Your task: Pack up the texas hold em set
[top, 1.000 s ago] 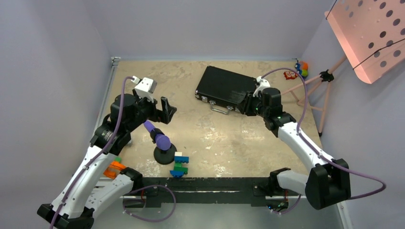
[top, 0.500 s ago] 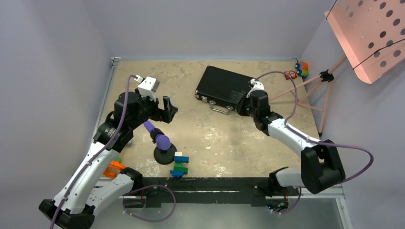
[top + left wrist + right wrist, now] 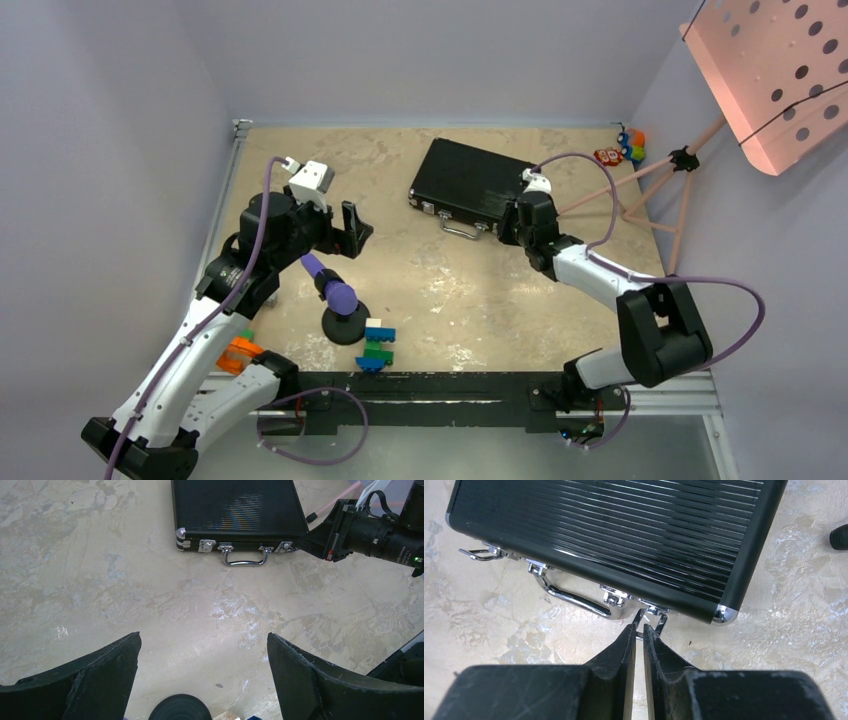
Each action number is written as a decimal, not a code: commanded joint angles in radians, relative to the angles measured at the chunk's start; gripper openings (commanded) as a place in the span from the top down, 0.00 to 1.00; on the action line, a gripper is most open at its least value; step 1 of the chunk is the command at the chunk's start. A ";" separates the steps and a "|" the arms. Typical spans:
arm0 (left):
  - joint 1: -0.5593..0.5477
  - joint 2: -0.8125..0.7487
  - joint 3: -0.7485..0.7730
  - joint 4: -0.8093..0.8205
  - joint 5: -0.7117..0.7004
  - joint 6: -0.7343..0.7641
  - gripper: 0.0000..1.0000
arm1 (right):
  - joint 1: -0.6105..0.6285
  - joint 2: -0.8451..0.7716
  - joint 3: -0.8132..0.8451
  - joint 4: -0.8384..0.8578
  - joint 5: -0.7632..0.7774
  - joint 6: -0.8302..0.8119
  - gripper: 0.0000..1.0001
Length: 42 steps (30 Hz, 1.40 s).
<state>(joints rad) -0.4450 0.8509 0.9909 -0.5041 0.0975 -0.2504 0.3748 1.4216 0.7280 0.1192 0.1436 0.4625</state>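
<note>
The black ribbed case (image 3: 465, 183) of the texas hold em set lies closed at the back of the table, its silver handle (image 3: 574, 597) facing the arms. No chips, cards or buttons show. My right gripper (image 3: 640, 627) is shut, its tips at the hanging wire loop of the right-hand latch (image 3: 651, 617) at the case's front edge; in the top view that gripper (image 3: 503, 228) is at the case's near right corner. The left-hand latch (image 3: 479, 554) sticks out, flipped open. My left gripper (image 3: 202, 645) hovers wide open and empty, well in front of the case (image 3: 235, 505).
A purple-tipped object on a black round base (image 3: 343, 310) stands under the left arm, with a toy-brick figure (image 3: 378, 345) beside it. A pink stand (image 3: 650, 190) with a perforated plate (image 3: 780, 70) and small colourful toys (image 3: 625, 148) fill the back right corner.
The right arm has folded in and lowered its gripper to the right latch, and its jaws have closed there. The left arm barely shifted.
</note>
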 commanded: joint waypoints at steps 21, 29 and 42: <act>0.003 -0.001 0.011 0.009 0.013 -0.007 0.01 | 0.021 0.063 -0.046 0.058 0.072 0.043 0.87; 0.003 -0.003 0.011 0.009 0.014 -0.007 0.01 | 0.025 0.085 -0.062 0.062 0.116 0.054 0.88; 0.003 -0.002 0.011 0.007 0.015 -0.007 0.01 | 0.047 0.123 -0.087 0.061 0.222 0.098 0.89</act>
<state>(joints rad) -0.4450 0.8528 0.9909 -0.5041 0.1005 -0.2504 0.4175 1.5276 0.6743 0.2192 0.2657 0.5400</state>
